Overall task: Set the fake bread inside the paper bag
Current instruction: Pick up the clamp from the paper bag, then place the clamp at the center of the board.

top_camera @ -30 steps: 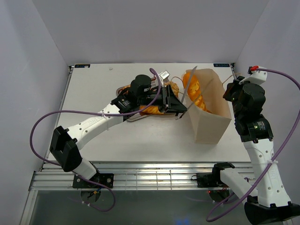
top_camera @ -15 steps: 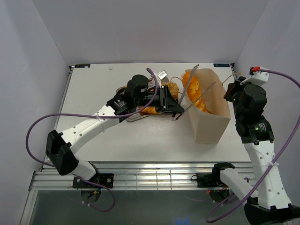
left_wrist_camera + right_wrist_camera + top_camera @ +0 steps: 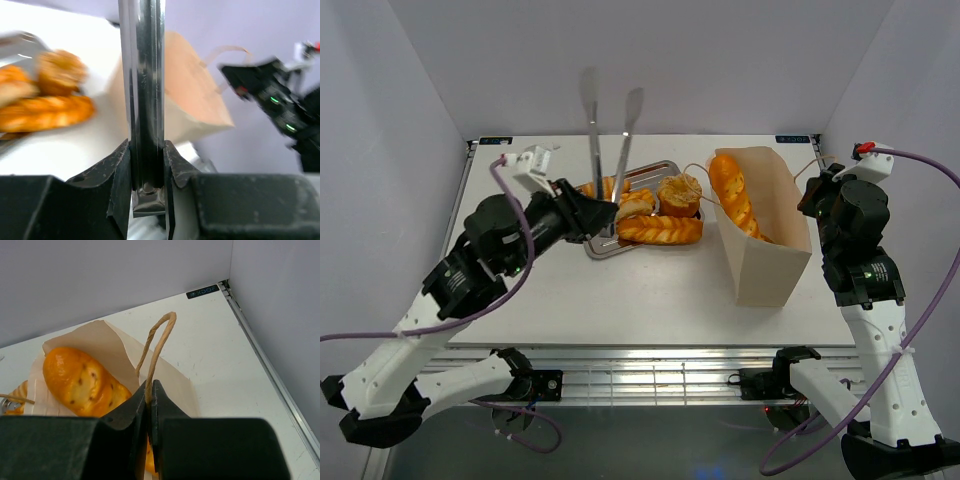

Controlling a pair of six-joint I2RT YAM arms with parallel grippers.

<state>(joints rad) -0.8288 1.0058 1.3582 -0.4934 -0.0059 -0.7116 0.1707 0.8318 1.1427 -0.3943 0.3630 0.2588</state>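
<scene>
A: Entry, nearest first. What does the left claw (image 3: 146, 162) hold?

B: It is clenched on the tongs (image 3: 592, 130), close to their joined end. In the left wrist view the two steel blades sit pressed together between the fingers (image 3: 120, 167). In the top view the arm lies lower left and the claw centre left. The blades rise toward the upper middle, blurred, with their tips apart.

A: Right side?

B: The right claw (image 3: 148, 397) is pinched tight on the bag's string handle (image 3: 159, 335), and the loop stands up out of the closed fingers. The arm runs along the right edge of the top view.

A: Location of the paper bag (image 3: 767, 272)?

B: On the counter (image 3: 650, 300), centre right, mouth open upward, just left of the right arm. One long loaf (image 3: 732, 195) is inside, leaning at the far end of the mouth. The right wrist view shows it glossy orange with dark specks, against the inner wall.

A: Other fake bread (image 3: 47, 112)?

B: On the tray (image 3: 663, 166), centre of frame, left of the bag and apart from it. Nearest is the braided loaf (image 3: 660, 231), lying along the tray's near right side. Behind it sit the round bun (image 3: 679, 190) on the right and a pale small roll (image 3: 634, 205) in the middle, just beside the braid. Two more orange pieces lie farther back on the left, partly hidden by the tongs; I cannot tell their shape.

A: Tongs against bread?

B: The blades cross the tray's left part in the top view. I cannot tell whether they touch anything.
</scene>
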